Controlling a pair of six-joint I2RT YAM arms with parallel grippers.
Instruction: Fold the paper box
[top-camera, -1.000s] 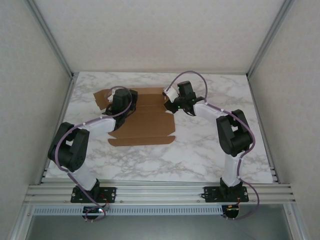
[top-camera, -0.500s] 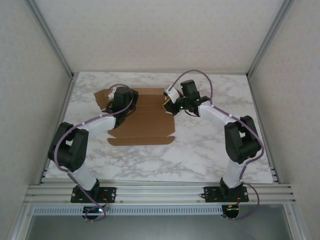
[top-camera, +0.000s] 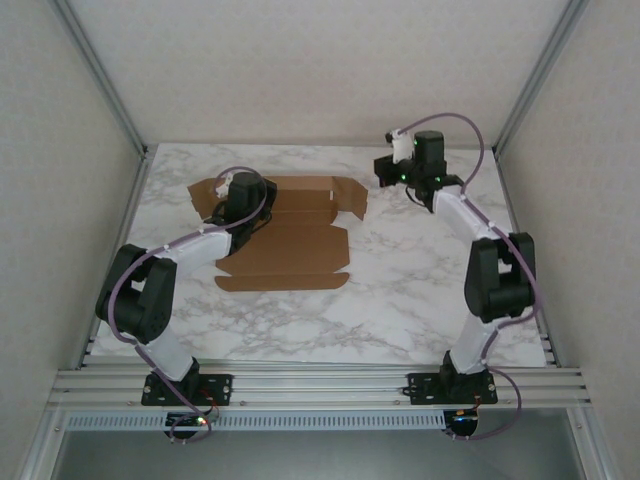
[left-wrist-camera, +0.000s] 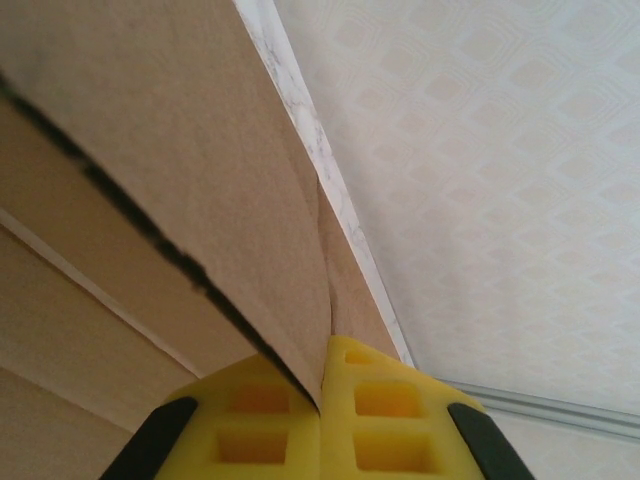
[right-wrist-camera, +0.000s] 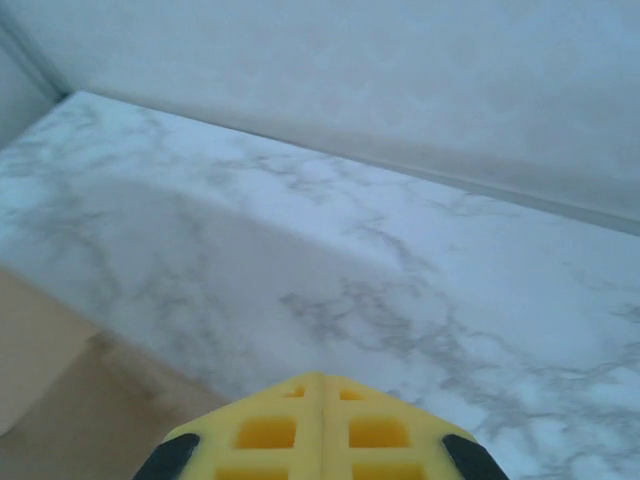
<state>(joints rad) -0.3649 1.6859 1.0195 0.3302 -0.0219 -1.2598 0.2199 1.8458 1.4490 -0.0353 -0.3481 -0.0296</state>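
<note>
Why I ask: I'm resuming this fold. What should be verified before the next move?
1. Left hand pinches a flap of the plain brown cardboard box: ok.
2. Right hand shut and empty: ok.
3. Right hand apart from the box, above the white marble table: ok.
4. Box wholly on the table: ok.
5. Left grip firm enough to lift: cannot tell.

Lighting: bright, soft, even from above — one broad faint shadow on the desk (right-wrist-camera: 420, 260) in the right wrist view, itself hazy; paper box (left-wrist-camera: 180, 150) edge blurred close-up, top view sharp.
</note>
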